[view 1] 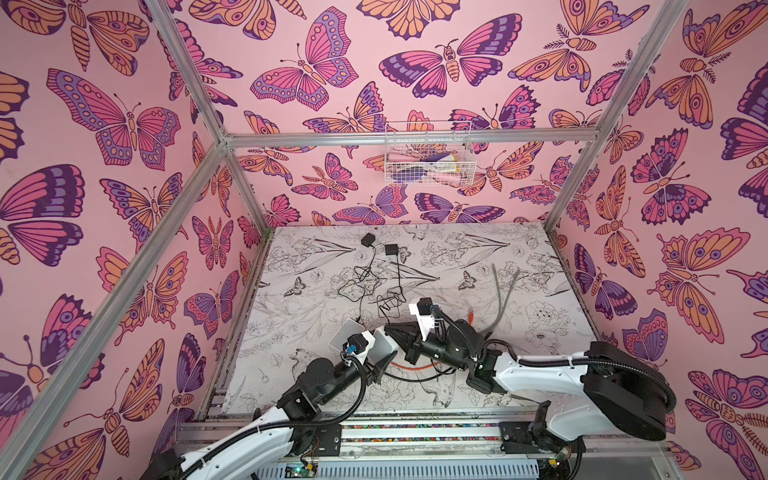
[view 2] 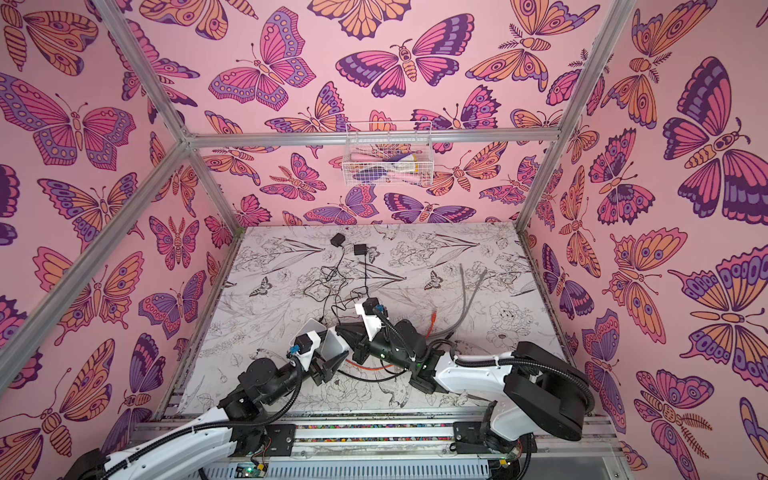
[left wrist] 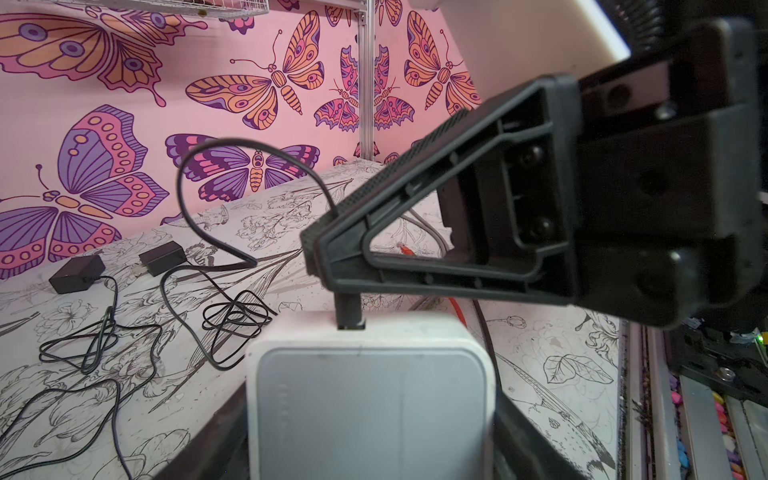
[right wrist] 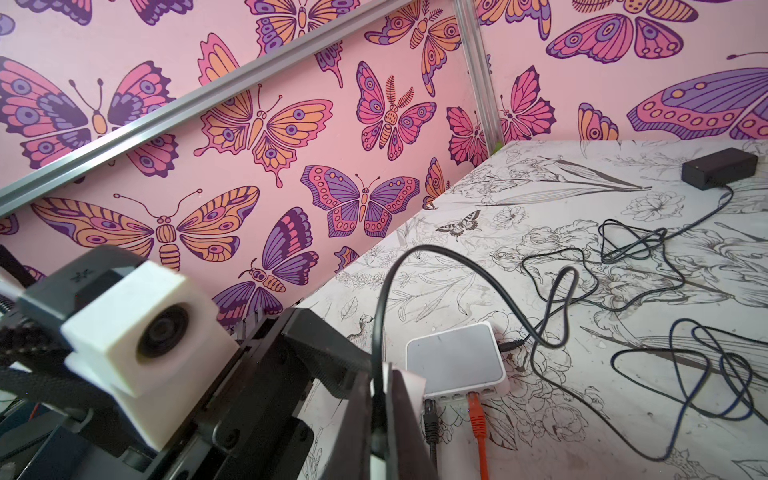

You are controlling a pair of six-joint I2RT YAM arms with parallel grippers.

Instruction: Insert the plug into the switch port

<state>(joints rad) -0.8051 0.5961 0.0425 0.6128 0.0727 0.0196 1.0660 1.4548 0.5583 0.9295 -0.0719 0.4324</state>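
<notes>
A white switch (left wrist: 370, 390) with a grey face stands on edge between the fingers of my left gripper (left wrist: 370, 449), which is shut on its two sides. In both top views the switch (view 1: 384, 347) (view 2: 332, 343) hangs well above the table's near middle. My right gripper (left wrist: 309, 253) (view 1: 391, 330) reaches across and is shut on a black plug (left wrist: 350, 312). The plug's tip meets a port on the switch's free edge; how deep it sits is hidden. Its black cable (right wrist: 380, 316) loops up from the shut right gripper (right wrist: 380, 399).
A second switch (right wrist: 457, 359) (view 1: 345, 336) lies on the table with a black (right wrist: 430, 419) and an orange cable (right wrist: 477, 419) plugged in. Two black power adapters (view 1: 368, 239) (view 1: 391, 249) and tangled cords lie behind, a grey cable (view 1: 505, 291) to the right. A wire basket (view 1: 428, 153) hangs on the back wall.
</notes>
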